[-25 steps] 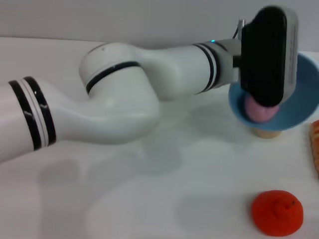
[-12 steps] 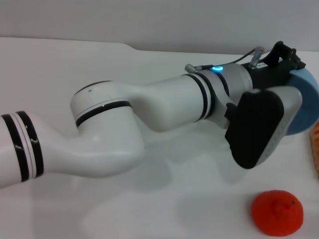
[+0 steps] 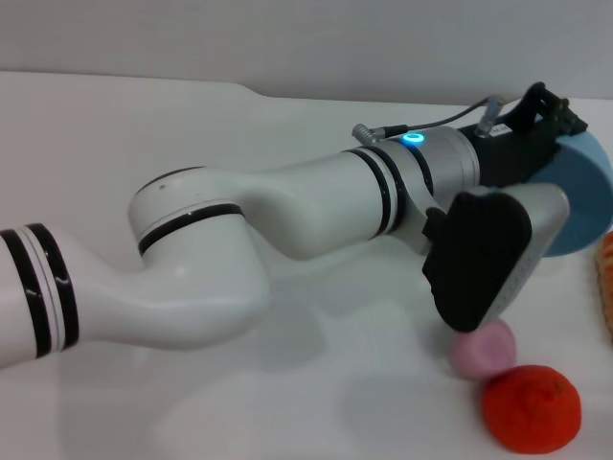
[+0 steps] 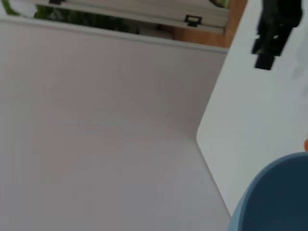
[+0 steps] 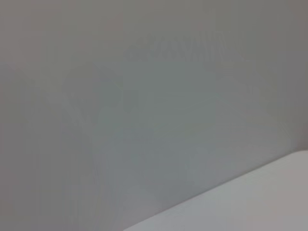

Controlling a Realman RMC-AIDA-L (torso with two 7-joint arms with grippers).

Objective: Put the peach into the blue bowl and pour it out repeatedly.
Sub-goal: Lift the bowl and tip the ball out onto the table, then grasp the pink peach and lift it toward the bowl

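The peach (image 3: 485, 347) is seen as a small, round, pink-mauve ball lying on the white table (image 3: 316, 383), below the left gripper (image 3: 548, 103) and touching the orange-red fruit (image 3: 531, 408) just beside it. The blue bowl (image 3: 581, 203) is tipped onto its side so that its smooth light-blue outer wall is shown, and it is gripped at its rim by the left gripper, whose jaws are closed on it. In the left wrist view only a curved part of the bowl (image 4: 274, 197) is shown, near the table's far edge. Bare tabletop lies open beneath the arm. The right gripper is seen only in the left wrist view.
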